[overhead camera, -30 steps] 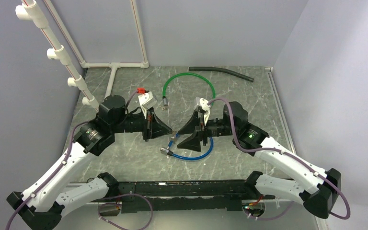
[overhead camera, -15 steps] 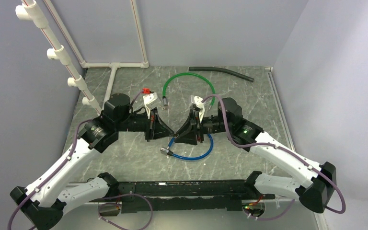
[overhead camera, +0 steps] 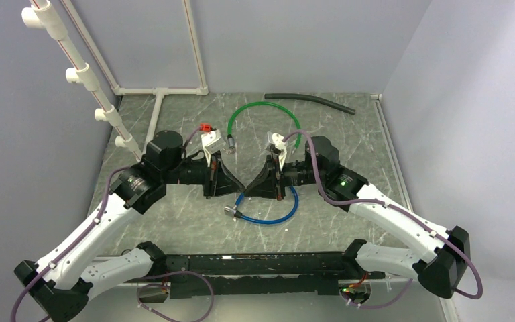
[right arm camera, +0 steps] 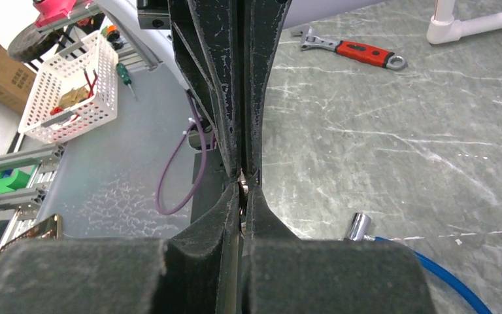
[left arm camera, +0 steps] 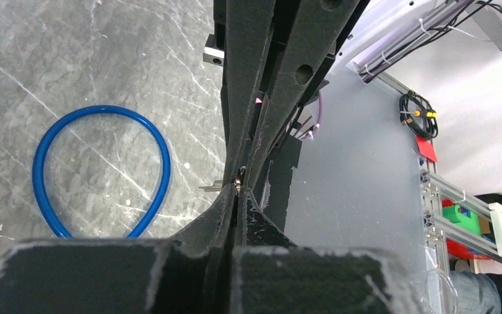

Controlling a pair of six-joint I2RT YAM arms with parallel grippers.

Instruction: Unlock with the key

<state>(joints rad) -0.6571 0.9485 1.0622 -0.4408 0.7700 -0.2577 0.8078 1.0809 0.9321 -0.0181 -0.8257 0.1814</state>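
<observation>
My two grippers meet tip to tip above the middle of the grey marble table (overhead camera: 349, 154). The left gripper (overhead camera: 241, 187) (left arm camera: 238, 194) has its jaws together, only a thin slit between the pads, with a small metal key (left arm camera: 238, 182) glinting at the tips. Facing it, the right gripper (overhead camera: 247, 188) (right arm camera: 242, 191) is shut on the same key (right arm camera: 243, 185). Under the tips lies a blue cable loop (overhead camera: 271, 219) (left arm camera: 98, 108) with a silver metal end (right arm camera: 359, 227). Most of the key is hidden by the pads.
A green cable loop (overhead camera: 265, 104) and a black hose (overhead camera: 308, 99) lie toward the back. A white pipe frame (overhead camera: 161, 90) stands at the back left. A red-handled wrench (right arm camera: 359, 51) lies on the table behind the left arm.
The right gripper has gone from wide open to shut at the left gripper's tips. The left arm shifted slightly right a second ago.
</observation>
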